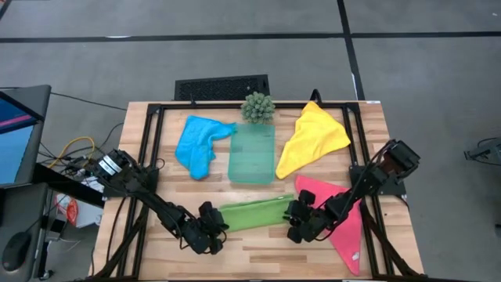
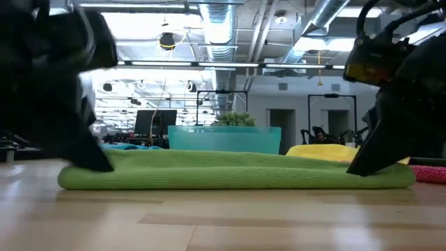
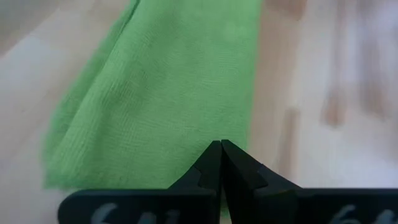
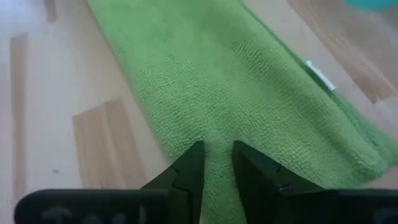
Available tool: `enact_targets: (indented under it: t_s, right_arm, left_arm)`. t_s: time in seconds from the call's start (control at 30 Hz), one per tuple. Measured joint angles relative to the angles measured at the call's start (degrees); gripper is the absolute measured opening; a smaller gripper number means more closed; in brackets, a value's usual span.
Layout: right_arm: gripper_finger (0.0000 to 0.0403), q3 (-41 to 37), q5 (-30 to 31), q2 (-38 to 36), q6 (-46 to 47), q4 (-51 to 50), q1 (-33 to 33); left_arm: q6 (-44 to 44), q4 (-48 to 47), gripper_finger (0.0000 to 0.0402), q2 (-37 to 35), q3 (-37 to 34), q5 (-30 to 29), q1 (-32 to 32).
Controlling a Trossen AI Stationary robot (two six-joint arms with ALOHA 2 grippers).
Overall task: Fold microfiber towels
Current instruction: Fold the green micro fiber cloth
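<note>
Lime green towel (image 1: 252, 213), folded into a long strip, lies near the front of the wooden counter (image 1: 258, 258). Left gripper (image 1: 216, 228) is clenched at its left end; right gripper (image 1: 295, 211) is part open at its right end. Pink towel (image 1: 344, 225) lies under the right arm. Behind lie the yellow towel (image 1: 313, 137), blue towel (image 1: 199, 144), teal tray (image 1: 252, 154) and spiky plant (image 1: 257, 107).

Bright, even overhead light on my counter (image 1: 258, 243)

Ceiling strip lamps (image 2: 209, 28) glare white in the low view, where my arms loom as dark blurs. My left wrist view is soft, its wood washed pale; shadows stay faint.
</note>
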Motion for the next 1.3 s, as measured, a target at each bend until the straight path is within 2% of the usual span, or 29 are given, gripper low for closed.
enact_targets:
  t_s: [0.2, 0.33, 0.47, 0.63, 0.83, 0.97, 1.17, 1.3]
  right_arm:
    - [0.0109, 0.04, 1.34, -3.29, -1.85, 1.4, 0.18]
    - [0.0109, 0.02, 7.49, -4.7, -3.74, 3.14, 0.62]
    - [0.0109, 0.07, 13.06, -3.31, -9.16, 11.32, -0.71]
    - [0.0109, 0.13, 12.71, 3.61, -13.82, 23.28, -3.6]
    - [0.0109, 0.09, 12.83, 11.03, -12.03, 26.97, -6.43]
    - [0.0109, 0.25, 12.17, 14.73, -10.06, 29.62, -7.6]
    - [0.0109, 0.26, 12.66, 15.62, -7.89, 31.44, -7.18]
    - [0.0109, 0.17, 12.41, 15.0, -7.94, 30.86, -7.35]
  left_arm:
    - [-0.46, 0.38, 0.0, 1.24, 0.11, 0.42, 0.04]
    - [-1.43, -0.25, 0.0, 0.07, 0.08, 1.75, 0.28]
    - [-2.56, -0.45, 0.0, -3.23, -0.06, 1.84, 0.24]
    - [-2.92, 0.11, 0.0, -8.03, -0.04, -4.56, 0.52]
    - [-2.57, 4.04, 0.0, -8.05, 0.0, -12.08, 2.19]
    - [0.27, 9.19, 0.0, -4.73, 0.02, -11.54, 4.56]
    - [5.03, 13.01, 0.0, -2.09, 0.0, -11.46, 8.8]
    - [10.74, 15.4, 0.0, -1.71, 0.0, -7.36, 11.37]
